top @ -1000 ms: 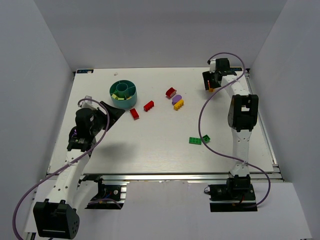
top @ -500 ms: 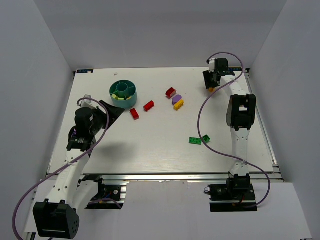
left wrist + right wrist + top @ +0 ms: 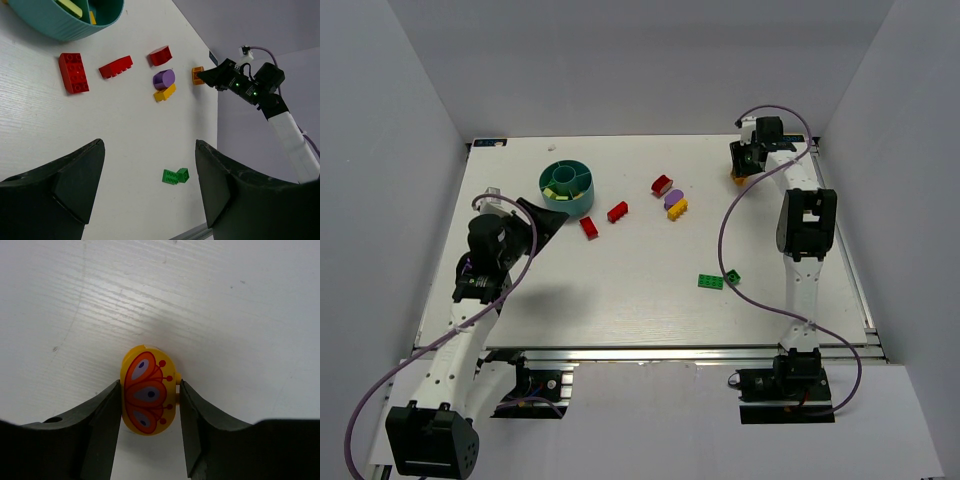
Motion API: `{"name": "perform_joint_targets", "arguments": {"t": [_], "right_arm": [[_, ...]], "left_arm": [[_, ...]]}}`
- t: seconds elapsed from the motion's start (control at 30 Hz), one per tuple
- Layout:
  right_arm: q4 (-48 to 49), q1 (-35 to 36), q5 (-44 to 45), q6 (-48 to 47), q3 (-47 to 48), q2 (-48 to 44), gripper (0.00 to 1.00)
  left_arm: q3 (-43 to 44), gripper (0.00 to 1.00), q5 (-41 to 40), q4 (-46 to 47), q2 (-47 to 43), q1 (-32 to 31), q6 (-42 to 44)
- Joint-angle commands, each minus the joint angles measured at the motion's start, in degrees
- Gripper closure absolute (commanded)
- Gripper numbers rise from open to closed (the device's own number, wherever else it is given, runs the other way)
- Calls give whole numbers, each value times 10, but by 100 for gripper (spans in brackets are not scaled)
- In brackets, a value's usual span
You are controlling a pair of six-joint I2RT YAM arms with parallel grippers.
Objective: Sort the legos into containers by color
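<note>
Left claw (image 3: 149, 145) hangs spread and empty just short of the teal cup (image 3: 568, 208), probably waiting its turn. Farther off, near the counter's (image 3: 620, 270) far right corner, the right claw (image 3: 150, 385) pinches the orange printed brick (image 3: 147, 397) across its narrow width. The brick's long axis runs along the fingers, printed face upward.

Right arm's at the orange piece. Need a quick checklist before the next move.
1. Centring: orange lego sits midway in the right gripper: ok.
2. Both fingers touching it: ok.
3. Nothing else between the fingers: ok.
4. Low route to the teal cup free: not ok; a red lego and the purple-yellow pair lie between, so carry high.
5. Other arm: left gripper open and empty: ok, though it sits close to the cup.
</note>
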Motion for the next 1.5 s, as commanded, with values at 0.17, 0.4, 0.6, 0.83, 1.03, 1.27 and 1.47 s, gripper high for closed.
{"name": "perform_joint_targets", "arguments": {"t": [0.17, 0.4, 0.6, 0.83, 1.03, 1.27, 1.47], "right_arm": [[33, -3, -172, -9, -115, -170, 100], [56, 5, -375, -63, -262, -311, 100], [45, 64, -477, -148, -342, -416, 100], [76, 187, -415, -225, -395, -492, 100], [93, 271, -364, -259, -392, -502, 100], [101, 337, -331, -278, -390, -496, 100], [112, 371, -319, -271, -389, -494, 100]], "left_arm": [[5, 18, 47, 61, -24, -3, -23], [6, 18, 77, 65, -27, -3, -18], [5, 18, 115, 89, -18, -3, -24], [19, 19, 180, 91, 8, -3, -40], [26, 20, 212, 84, 2, -5, -39], [16, 20, 228, 77, -15, -5, -38], [14, 21, 225, 63, -24, -5, -29]]}}
